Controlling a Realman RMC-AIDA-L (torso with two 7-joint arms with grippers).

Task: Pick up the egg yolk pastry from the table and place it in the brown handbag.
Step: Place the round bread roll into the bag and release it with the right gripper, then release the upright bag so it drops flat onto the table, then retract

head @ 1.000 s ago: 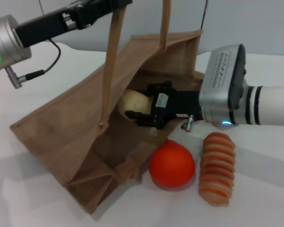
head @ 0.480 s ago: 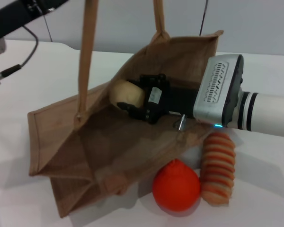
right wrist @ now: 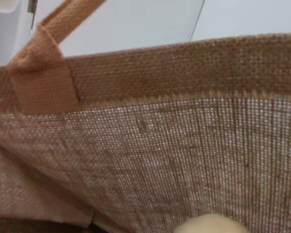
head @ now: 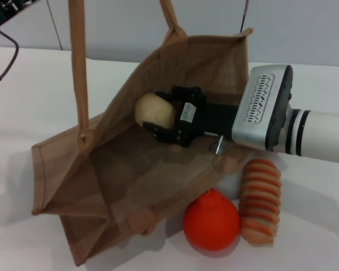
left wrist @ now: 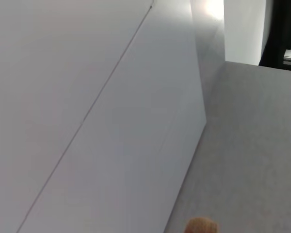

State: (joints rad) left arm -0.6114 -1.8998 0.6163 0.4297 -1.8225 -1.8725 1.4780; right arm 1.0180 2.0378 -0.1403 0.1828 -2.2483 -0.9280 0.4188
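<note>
The brown handbag (head: 130, 169) lies tilted on the white table with its mouth held open. One handle (head: 78, 68) runs taut up out of the head view, where my left arm (head: 3, 8) just shows at the top left corner. A tan bit of handle (left wrist: 201, 226) shows in the left wrist view. My right gripper (head: 165, 116) is inside the bag's mouth, shut on the pale egg yolk pastry (head: 151, 108). The pastry is held off the bag's lower wall. The right wrist view shows the bag's woven wall (right wrist: 160, 145) and the pastry's top (right wrist: 211, 224).
An orange fruit (head: 211, 220) and a long orange-striped ridged bread (head: 260, 201) lie on the table just in front of the bag and below my right arm (head: 305, 138). The white table (head: 22, 113) stretches to the left.
My left arm has lifted the handle up and to the left, out of the head view, opening the bag's mouth wider. My right gripper has barely moved, keeping the pastry inside the bag's mouth.
</note>
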